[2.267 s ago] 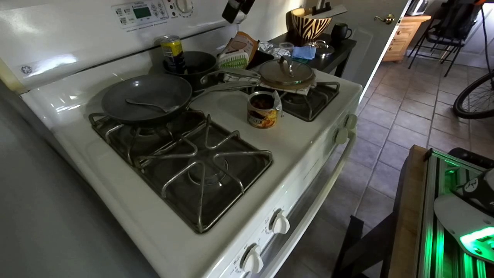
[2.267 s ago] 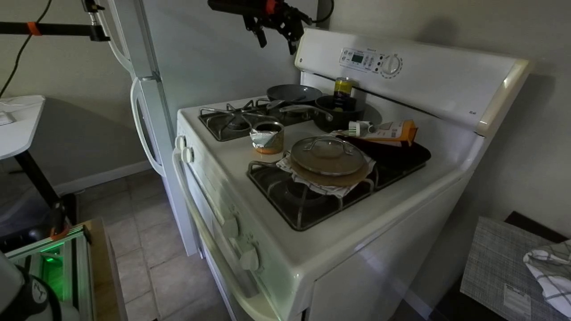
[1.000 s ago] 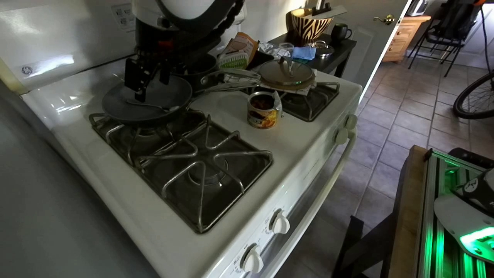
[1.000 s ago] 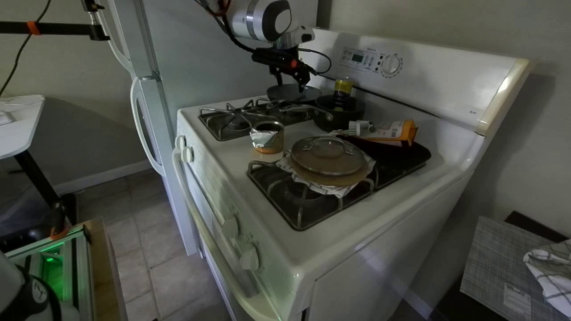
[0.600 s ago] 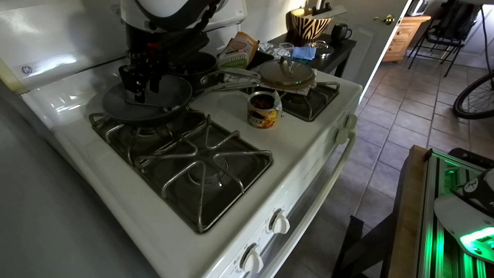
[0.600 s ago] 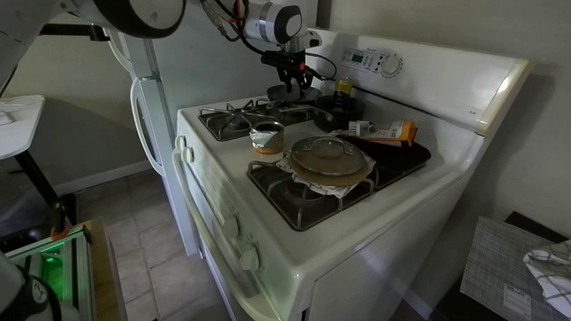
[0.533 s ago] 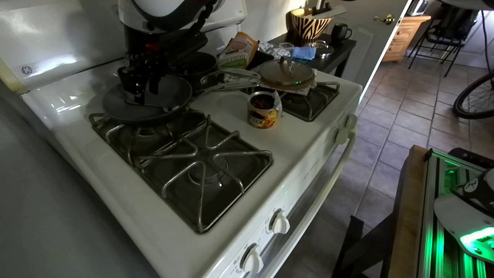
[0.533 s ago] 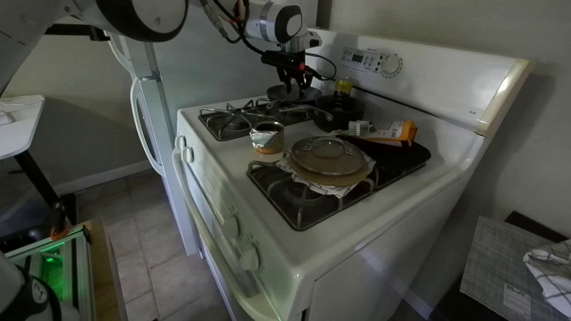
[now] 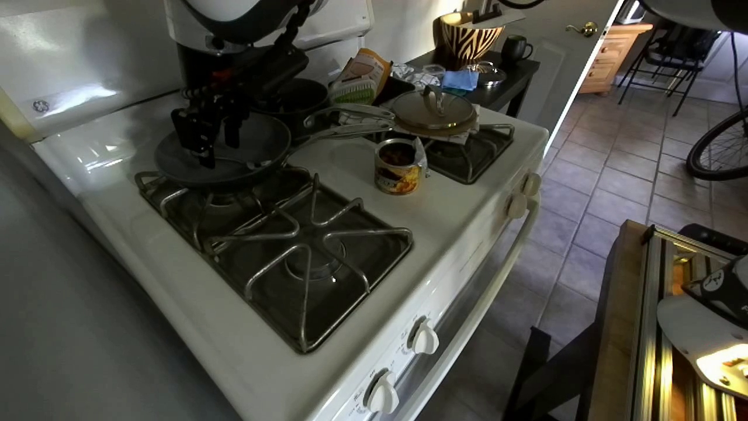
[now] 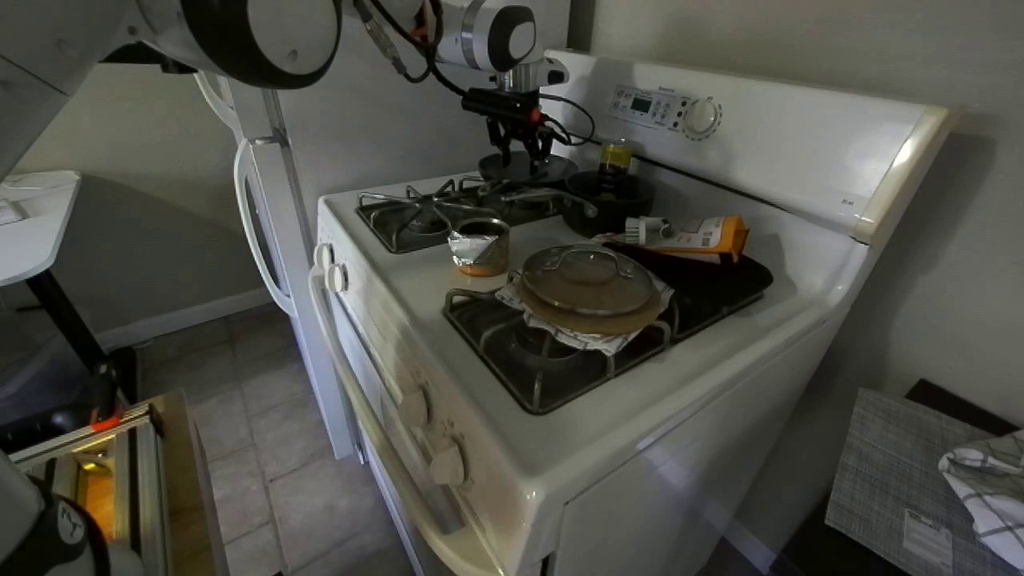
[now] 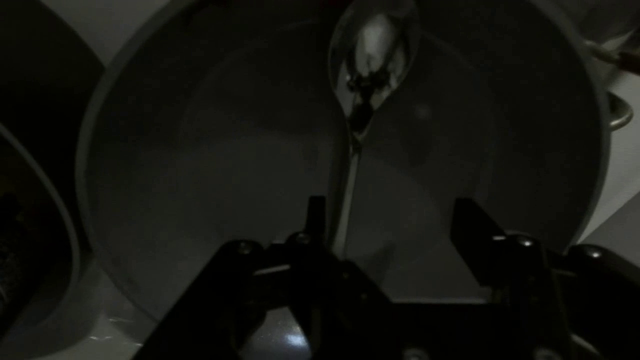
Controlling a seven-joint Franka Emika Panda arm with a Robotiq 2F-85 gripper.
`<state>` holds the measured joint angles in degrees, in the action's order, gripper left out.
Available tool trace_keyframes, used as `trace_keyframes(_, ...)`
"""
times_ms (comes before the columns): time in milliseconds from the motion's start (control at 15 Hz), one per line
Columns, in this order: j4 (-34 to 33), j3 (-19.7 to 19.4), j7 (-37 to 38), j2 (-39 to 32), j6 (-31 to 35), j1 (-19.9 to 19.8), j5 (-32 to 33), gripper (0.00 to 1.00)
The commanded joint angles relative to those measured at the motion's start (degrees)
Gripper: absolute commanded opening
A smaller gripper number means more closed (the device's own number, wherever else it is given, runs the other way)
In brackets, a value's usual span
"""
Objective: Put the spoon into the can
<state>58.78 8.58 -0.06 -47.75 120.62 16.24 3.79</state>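
The silvery spoon lies in the dark grey frying pan, on the rear burner; its bowl is at the top of the wrist view. My gripper is open and empty, low over the pan. The spoon's handle runs toward the left finger in the wrist view, and its end is hidden there. In both exterior views the gripper is over the pan and partly hides the spoon. The can stands upright and open on the stove's middle, with food inside; it also shows in an exterior view.
A black pot stands beside the pan, with a yellow and dark tin in it. Pan handles stretch toward the glass lid near the can. A bare burner grate lies in front of the pan.
The arm has come into view and lowered my gripper over the pan. In the last half second it has shifted slightly leftward in both exterior views. The base light turned from green to yellow.
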Motion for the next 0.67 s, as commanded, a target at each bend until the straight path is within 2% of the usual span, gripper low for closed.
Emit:
trace_keyframes(0,-2.4,-0.1,-0.3,-2.0,-0.6,-0.2,-0.1,0.62)
trace_keyframes(200,-3.2,0.1,-0.3,-3.1,-0.9,-0.3,-0.3,0.54)
trace_keyframes(267,-3.2,0.1,-0.3,-3.4,-0.9,-0.3,-0.2,0.49)
trace_keyframes(333,-3.3,0.1,-0.3,-3.6,-1.0,-0.3,-0.2,0.52)
trace_keyframes(467,-3.3,0.0,-0.3,-3.9,-1.1,-0.3,-0.1,0.49)
trace_keyframes(533,-3.4,0.0,-0.3,-3.9,-1.1,-0.4,-0.1,0.46)
trace_keyframes(600,-3.3,0.0,-0.3,-3.7,-1.1,-0.4,-0.1,0.35)
